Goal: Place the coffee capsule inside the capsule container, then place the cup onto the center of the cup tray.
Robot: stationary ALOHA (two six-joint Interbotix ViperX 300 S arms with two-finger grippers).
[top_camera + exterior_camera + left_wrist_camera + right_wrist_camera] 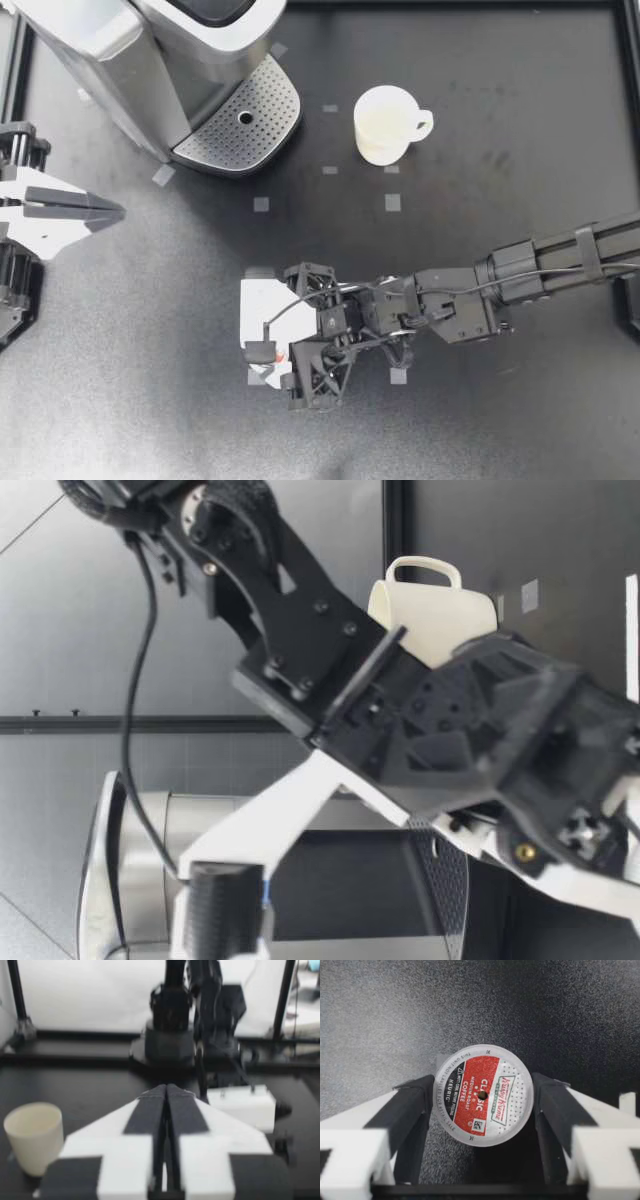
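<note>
Both arms are over the black table [480, 250], and the action is on the right. My right gripper [265, 335] has reached in past the middle, a little towards the front, nose pointing down at the surface. From its wrist view, the coffee capsule [482, 1095] sits squarely between the fingers [417, 1105], the dark pads pressing its rim from both sides at about a capsule's width apart. That's a grip! The capsule's foil lid faces straight back at the wrist camera, so its axis runs along the gripper's line towards the table. Whether its base rests on the table, I cannot tell.

Over at the left edge, my left gripper [112, 210] points towards the middle, fingers pressed flat together, nothing in them.

At the back, the cup [383, 122] stands upright, mouth up, handle pointing away from the coffee machine [150, 50]. It is on the table just beside the perforated cup tray [240, 125], not touching it.
</note>
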